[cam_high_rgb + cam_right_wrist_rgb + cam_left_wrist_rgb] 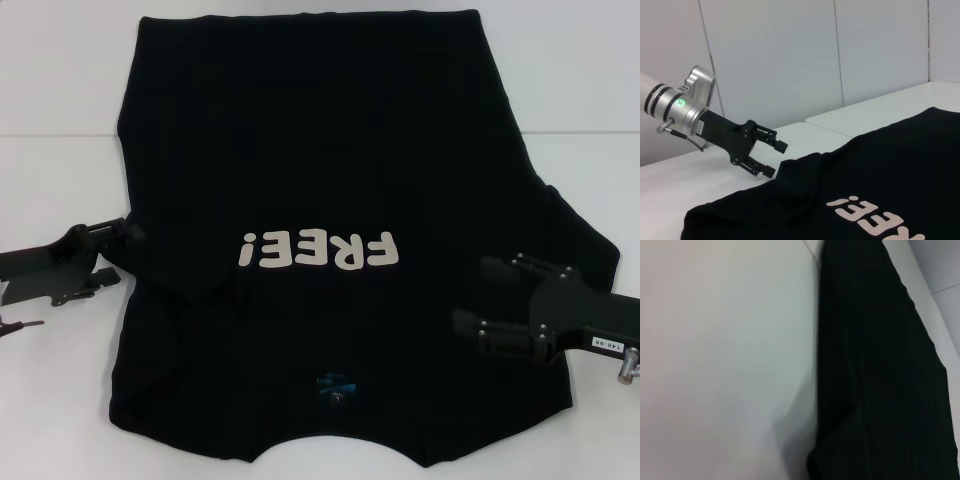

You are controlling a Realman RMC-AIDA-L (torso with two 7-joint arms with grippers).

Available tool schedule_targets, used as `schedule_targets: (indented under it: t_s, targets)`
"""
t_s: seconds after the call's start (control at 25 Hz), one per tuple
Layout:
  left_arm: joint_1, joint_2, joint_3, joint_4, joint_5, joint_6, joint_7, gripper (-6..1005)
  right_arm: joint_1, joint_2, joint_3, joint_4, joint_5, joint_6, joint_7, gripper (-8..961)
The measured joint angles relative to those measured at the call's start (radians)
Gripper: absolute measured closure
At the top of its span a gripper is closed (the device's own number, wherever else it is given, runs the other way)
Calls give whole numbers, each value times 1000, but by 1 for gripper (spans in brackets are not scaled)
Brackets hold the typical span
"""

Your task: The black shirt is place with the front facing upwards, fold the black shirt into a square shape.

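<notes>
The shirt (330,200) lies flat on the table (60,180), lettering up, with the left gripper (128,232) open at its left edge and the right gripper (478,297) open above its right side.

Black shirt (880,380) fabric fills one side of the left wrist view, edge running lengthwise; bare white table (725,365) occupies the other side.
</notes>
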Motion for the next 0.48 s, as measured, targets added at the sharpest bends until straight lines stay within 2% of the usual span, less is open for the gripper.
schedule_targets:
  t_s: [0.48]
  targets:
    - [-16, -16, 2, 0, 0, -39, 0, 176, -2, 0, 0, 0, 2, -4, 0, 40]
